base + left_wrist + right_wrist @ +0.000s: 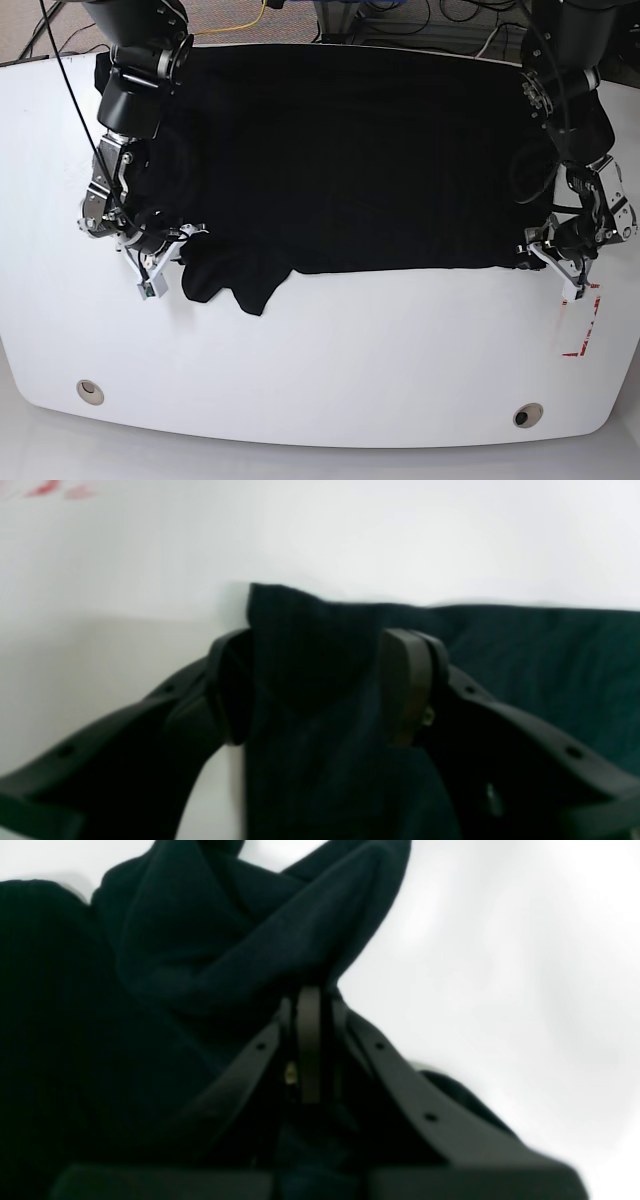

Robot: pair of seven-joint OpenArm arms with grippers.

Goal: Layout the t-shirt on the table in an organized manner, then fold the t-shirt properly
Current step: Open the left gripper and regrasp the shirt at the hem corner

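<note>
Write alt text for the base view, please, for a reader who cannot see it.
A black t-shirt lies spread across the white table, with one arm at each lower corner. The right gripper meets bunched fabric, and the left gripper is at the other corner.

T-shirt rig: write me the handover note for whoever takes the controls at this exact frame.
Left gripper: open, fingers straddling the t-shirt's near corner, not clamped.
Right gripper: fingers shut on a bunched fold of the t-shirt at its other near corner.
T-shirt: spread wide across the far half of the table, near edge mostly straight; the corner by the right gripper is rumpled and sags toward the front.
Done: rough spreading.
Left: flatten that rumpled corner, square the layout, then all the folding.
</note>
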